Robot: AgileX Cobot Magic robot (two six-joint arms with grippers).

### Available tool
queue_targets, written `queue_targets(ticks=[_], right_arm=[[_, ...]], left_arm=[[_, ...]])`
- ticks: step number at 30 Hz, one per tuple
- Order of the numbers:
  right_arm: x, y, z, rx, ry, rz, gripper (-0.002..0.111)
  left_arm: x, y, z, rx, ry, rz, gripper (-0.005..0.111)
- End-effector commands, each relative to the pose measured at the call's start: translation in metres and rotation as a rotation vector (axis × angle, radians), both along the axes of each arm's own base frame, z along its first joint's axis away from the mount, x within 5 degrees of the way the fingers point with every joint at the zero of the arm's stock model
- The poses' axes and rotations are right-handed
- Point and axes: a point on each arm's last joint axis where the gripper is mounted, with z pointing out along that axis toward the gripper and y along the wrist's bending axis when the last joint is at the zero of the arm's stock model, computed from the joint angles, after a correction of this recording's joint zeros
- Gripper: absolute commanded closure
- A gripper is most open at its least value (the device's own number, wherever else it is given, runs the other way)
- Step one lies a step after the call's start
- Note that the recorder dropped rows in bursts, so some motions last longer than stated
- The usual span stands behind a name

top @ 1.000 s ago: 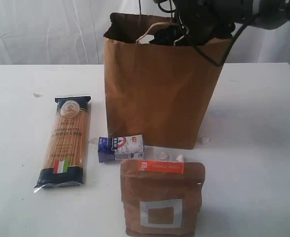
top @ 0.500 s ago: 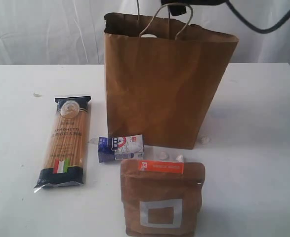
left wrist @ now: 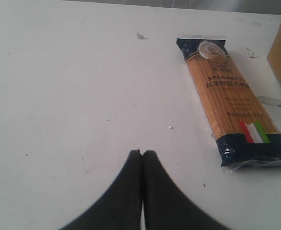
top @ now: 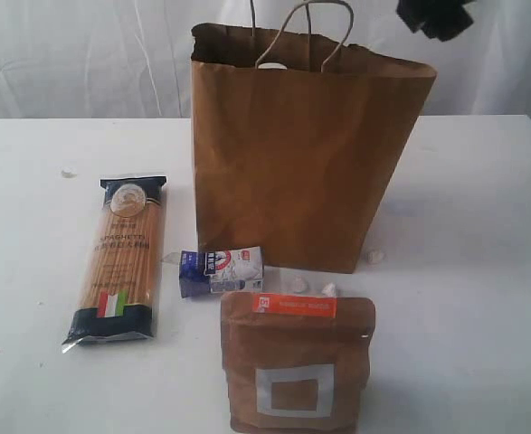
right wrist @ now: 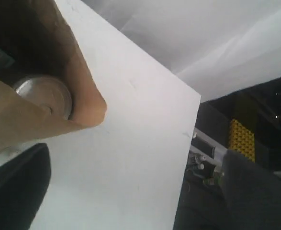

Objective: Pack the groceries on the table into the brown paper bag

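The white desk (top: 482, 226) carries everything. The tall brown paper bag (top: 292, 163) stands upright at its centre, with its creased rim open and its twisted handles up. Packing looks partly done, at a pause between items.

From the bag, the spaghetti packet (top: 120, 262) lies flat at 8 o'clock, well apart from it. The packet is long and clear-sided with dark ends, one carrying a tricolour stripe. The brown pouch (top: 297, 362) stands at 6 o'clock, near the bag, with an orange label across its top and a grey square on its front. A small blue-and-white carton (top: 222, 269) lies at 7 o'clock, between packet and pouch. A tin (right wrist: 42, 93) sits inside the bag, its metal lid showing past the rim.

The right tool (right wrist: 135, 163) hangs at 1 o'clock above the bag, fingers spread and empty. The left tool (left wrist: 141, 153) hovers over bare desk near the packet, its fingers pressed together.

Next, I judge, the left tool must spread, then close across the packet's narrow width.
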Motion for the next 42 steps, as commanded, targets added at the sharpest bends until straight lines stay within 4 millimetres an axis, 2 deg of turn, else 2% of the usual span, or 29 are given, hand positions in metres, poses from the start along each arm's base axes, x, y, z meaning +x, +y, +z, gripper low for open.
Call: queue_targets(ticks=[1,3,7,10,13,18,23,26,30,34,36,39,42], right_arm=[[-0.009,-0.008,0.000,0.077,0.014,-0.088,0.020],[-0.008,-0.007,-0.009,0.086,0.038,-0.107,0.020],[-0.007,-0.008,-0.037,-0.003,0.111,-0.105,0.020],[-0.006,-0.013,-0.060,-0.089,0.134,-0.146,0.020],[-0.008,-0.019,-0.075,-0.129,0.144,-0.184,0.020],[-0.006,-0.039,-0.086,-0.083,0.123,-0.235,0.020],[-0.007,-0.078,-0.083,-0.005,0.082,-0.397,0.020],[-0.017,-0.097,-0.079,0.057,0.059,-0.495,0.020],[-0.045,-0.110,-0.081,0.062,0.087,-0.545,0.020],[-0.071,-0.113,-0.100,0.045,0.180,-0.493,0.020],[-0.076,-0.109,-0.114,0.065,0.231,-0.429,0.021],[-0.080,-0.108,-0.142,0.047,0.313,-0.420,0.031],[-0.079,-0.108,-0.166,0.024,0.364,-0.452,0.061]], left_arm=[[0.000,0.000,0.000,0.000,-0.007,-0.006,0.107],[0.000,0.000,0.000,0.000,-0.007,-0.006,0.107],[0.000,0.000,0.000,0.000,-0.007,-0.006,0.107],[0.000,0.000,0.000,0.000,-0.007,-0.006,0.107],[0.000,0.000,0.000,0.000,-0.007,-0.006,0.107],[0.000,0.000,0.000,0.000,-0.007,-0.006,0.107],[0.000,0.000,0.000,0.000,-0.007,-0.006,0.107],[0.000,0.000,0.000,0.000,-0.007,-0.006,0.107],[0.000,0.000,0.000,0.000,-0.007,-0.006,0.107],[0.000,0.000,0.000,0.000,-0.007,-0.006,0.107],[0.000,0.000,0.000,0.000,-0.007,-0.006,0.107],[0.000,0.000,0.000,0.000,-0.007,-0.006,0.107],[0.000,0.000,0.000,0.000,-0.007,-0.006,0.107]])
